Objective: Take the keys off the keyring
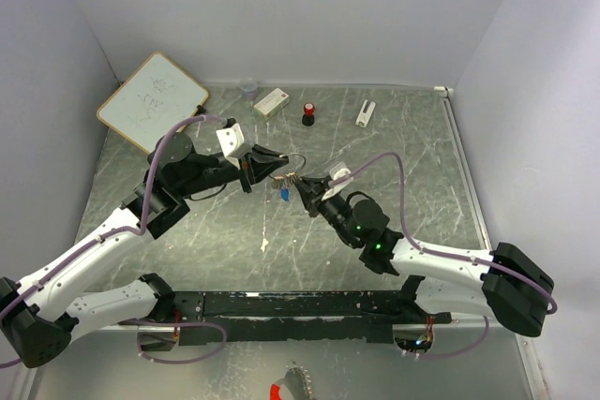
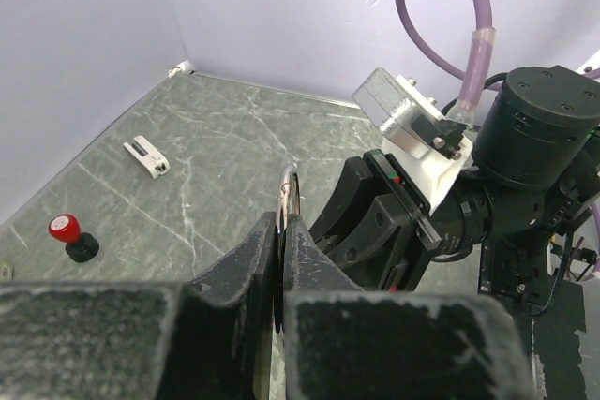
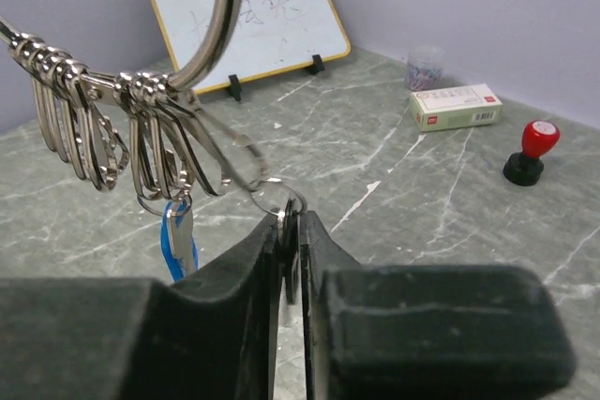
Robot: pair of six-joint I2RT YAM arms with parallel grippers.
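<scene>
1. Near the red stamp (image 1: 307, 114), 1 keyring (image 3: 223, 16) hangs clamped in the left gripper (image 1: 277, 161).
2. Right gripper (image 3: 286, 227) pinches 1 silver clip (image 3: 253, 161) on it; 1 blue key (image 3: 171, 241) dangles.
3. Whiteboard (image 1: 153, 100) writing is unreadable.

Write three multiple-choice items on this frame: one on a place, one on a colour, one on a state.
1. Where does the whiteboard stand?
A. far right
B. far left
C. near edge

2. What colour is the plastic-headed key hanging from the keyring?
A. green
B. yellow
C. blue

3. How is the left gripper?
A. shut on the keyring
B. open above the keyring
C. shut on the whiteboard

Answers:
1 B, it stands at the far left in the top view.
2 C, the right wrist view shows it blue.
3 A, the left wrist view shows it pinching the wire loop.
</scene>
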